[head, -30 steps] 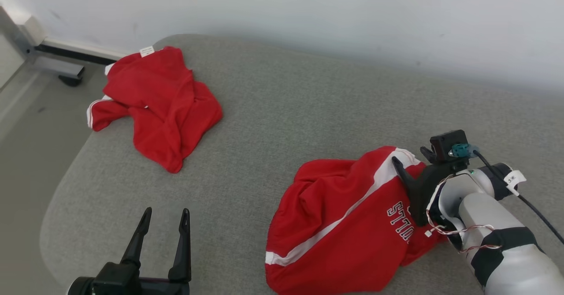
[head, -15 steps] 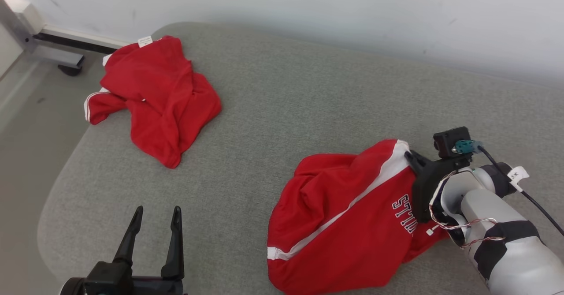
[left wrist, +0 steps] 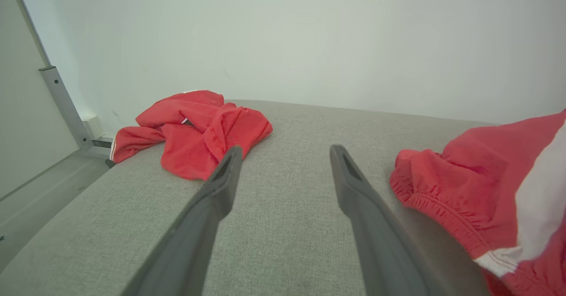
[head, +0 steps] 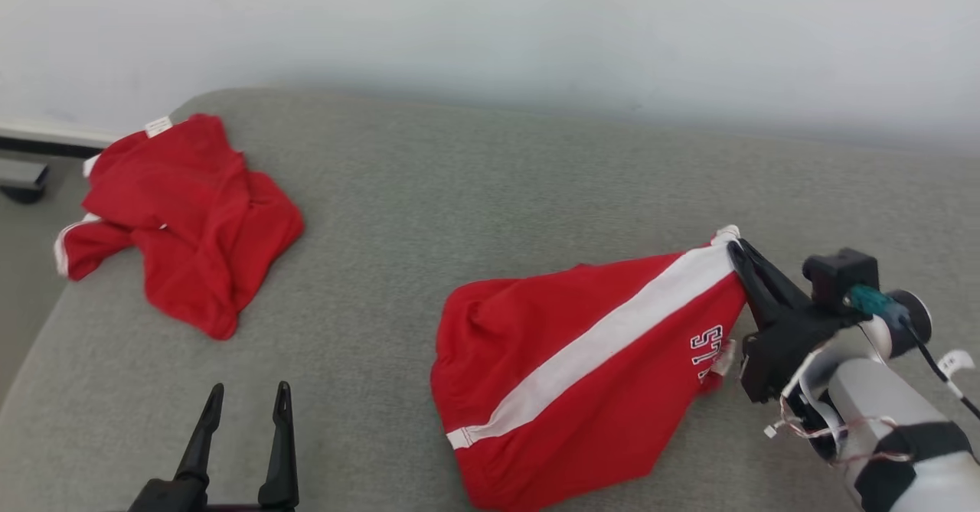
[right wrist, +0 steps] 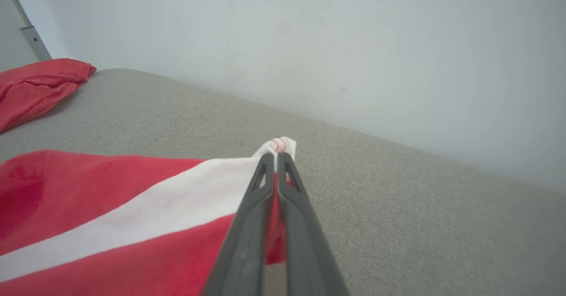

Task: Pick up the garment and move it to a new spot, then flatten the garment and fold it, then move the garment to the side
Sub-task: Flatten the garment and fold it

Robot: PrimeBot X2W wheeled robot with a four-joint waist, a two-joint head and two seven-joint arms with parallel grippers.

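Tightly closed, the right gripper (head: pixel 736 250) pinches the striped corner of the garment (head: pixel 566 374), which lies on the right half of the cushion (head: pixel 475 190). The left gripper (head: pixel 250 387) gapes empty by the front edge. Bare cushion runs leftward to another red cloth (head: pixel 184 213) at the far edge.

Garment (head: pixel 582 359) right of shirt (head: pixel 184 221), on cushion (head: pixel 459 190).

R hand (head: pixel 735 246) clamped on garment (head: pixel 566 321) edge, forearm lower rt, L hand (head: pixel 250 387) fingers apart
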